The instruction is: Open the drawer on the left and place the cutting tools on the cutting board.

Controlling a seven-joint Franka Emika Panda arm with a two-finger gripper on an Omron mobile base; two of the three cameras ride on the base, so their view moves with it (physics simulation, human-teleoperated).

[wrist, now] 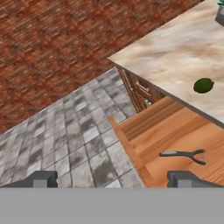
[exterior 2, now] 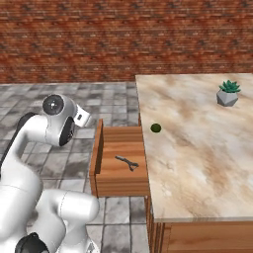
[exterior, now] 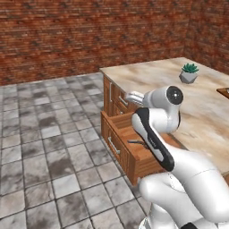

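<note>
Marble counter [exterior 2: 197,158] is mostly bare, just a potted plant [exterior 2: 228,93] far back, a wooden cutting board and a small green fruit [exterior 2: 155,128] near the edge. Drawer [exterior 2: 118,165] is pulled out over open tile floor [exterior: 40,147], forked cutting tool [wrist: 183,155] lying inside. Gripper [wrist: 111,179] hangs above the drawer's front, fingers wide apart, holding nothing.

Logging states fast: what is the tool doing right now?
Tool: open, empty, above the floor beside the open drawer.
</note>
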